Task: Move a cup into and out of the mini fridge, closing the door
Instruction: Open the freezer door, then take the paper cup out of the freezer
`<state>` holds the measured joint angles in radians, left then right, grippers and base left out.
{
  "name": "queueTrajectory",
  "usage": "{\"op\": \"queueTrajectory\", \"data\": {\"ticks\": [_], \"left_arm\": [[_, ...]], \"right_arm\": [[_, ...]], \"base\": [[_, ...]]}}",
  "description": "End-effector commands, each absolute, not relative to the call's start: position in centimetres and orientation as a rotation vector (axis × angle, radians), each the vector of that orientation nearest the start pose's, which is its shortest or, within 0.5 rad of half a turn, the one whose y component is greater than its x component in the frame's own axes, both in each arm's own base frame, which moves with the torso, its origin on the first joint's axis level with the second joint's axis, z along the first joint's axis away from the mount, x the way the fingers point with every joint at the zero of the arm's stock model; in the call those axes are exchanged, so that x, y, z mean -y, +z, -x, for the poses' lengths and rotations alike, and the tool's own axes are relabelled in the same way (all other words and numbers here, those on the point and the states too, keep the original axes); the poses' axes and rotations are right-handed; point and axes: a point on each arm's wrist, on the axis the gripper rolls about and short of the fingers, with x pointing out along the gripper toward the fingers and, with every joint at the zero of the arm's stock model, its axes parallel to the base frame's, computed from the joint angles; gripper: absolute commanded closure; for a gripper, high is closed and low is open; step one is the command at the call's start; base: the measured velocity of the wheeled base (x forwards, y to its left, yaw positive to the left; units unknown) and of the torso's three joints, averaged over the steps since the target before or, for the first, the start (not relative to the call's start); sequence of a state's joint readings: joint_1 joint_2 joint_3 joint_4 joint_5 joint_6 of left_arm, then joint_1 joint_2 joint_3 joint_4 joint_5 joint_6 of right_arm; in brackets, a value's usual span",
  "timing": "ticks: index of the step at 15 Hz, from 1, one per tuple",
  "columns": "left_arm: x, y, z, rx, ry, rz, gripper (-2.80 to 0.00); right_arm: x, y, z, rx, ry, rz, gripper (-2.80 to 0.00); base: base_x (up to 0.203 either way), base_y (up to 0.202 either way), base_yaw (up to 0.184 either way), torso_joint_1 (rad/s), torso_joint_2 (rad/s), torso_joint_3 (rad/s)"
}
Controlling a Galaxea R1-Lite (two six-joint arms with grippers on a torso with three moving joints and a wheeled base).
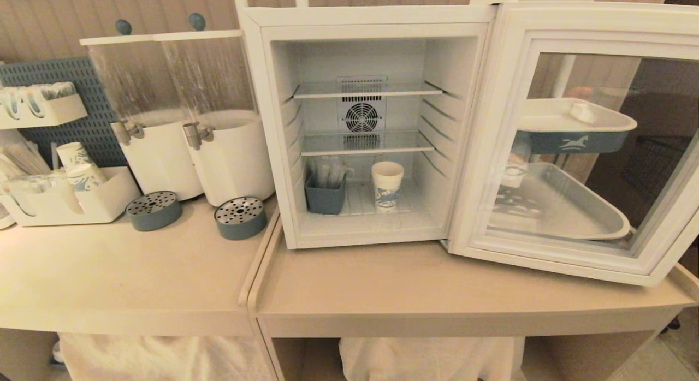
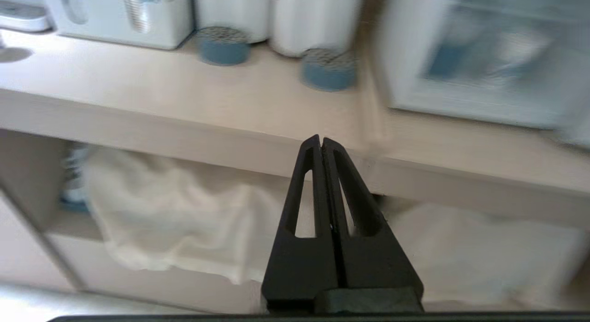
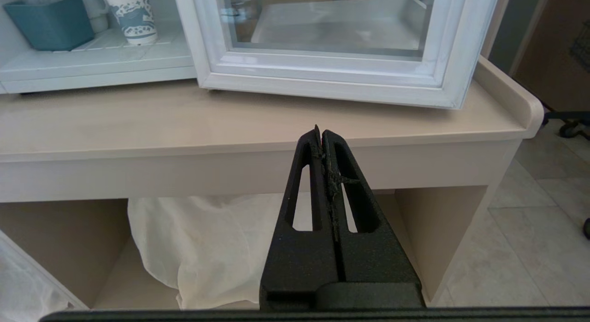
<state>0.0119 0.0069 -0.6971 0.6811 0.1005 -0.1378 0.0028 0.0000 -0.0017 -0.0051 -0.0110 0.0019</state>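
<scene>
Left gripper (image 2: 321,142): clenched, empty, below the counter edge.
Right gripper (image 3: 321,133): clenched, parked.
Cup (image 1: 387,185): inside fridge (image 1: 284,124), awaiting door (image 1: 494,152) closing.

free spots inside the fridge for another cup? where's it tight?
Bottom of the mini fridge: bare room right of the cup, up to the wall. Both glass shelves look bare. Crowded on the left: blue bin stands close beside the cup.
</scene>
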Motion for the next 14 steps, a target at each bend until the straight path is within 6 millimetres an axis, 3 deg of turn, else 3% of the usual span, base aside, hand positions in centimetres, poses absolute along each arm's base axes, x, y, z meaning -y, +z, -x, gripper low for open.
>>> {"op": "queueTrajectory", "data": {"ticks": [1,3,5,7,14], "left_arm": [[-0.2,13.7,6.5,0.004,0.129,0.09,0.0],[-0.2,8.6,3.2,-0.084,0.121,0.038,0.0],[-0.1,6.3,2.3,-0.113,0.07,0.009,0.0],[0.1,7.6,2.5,-0.038,-0.004,-0.017,0.0],[0.1,7.7,2.5,-0.034,-0.007,-0.024,0.0]], "right_arm": [[0.0,7.7,2.3,0.008,-0.006,-0.002,0.0],[0.0,7.7,2.3,0.008,-0.006,0.0,0.0],[0.0,7.7,2.3,0.008,-0.008,-0.002,0.0],[0.0,7.7,2.3,0.008,-0.008,-0.003,0.0],[0.0,7.7,2.3,0.008,-0.008,-0.006,0.0]], "base": [[0.0,0.0,0.0,0.0,0.0,0.0],[0.0,0.0,0.0,0.0,0.0,0.0],[0.0,0.0,0.0,0.0,0.0,0.0],[0.0,0.0,0.0,0.0,0.0,0.0],[0.0,0.0,0.0,0.0,0.0,0.0]]}}
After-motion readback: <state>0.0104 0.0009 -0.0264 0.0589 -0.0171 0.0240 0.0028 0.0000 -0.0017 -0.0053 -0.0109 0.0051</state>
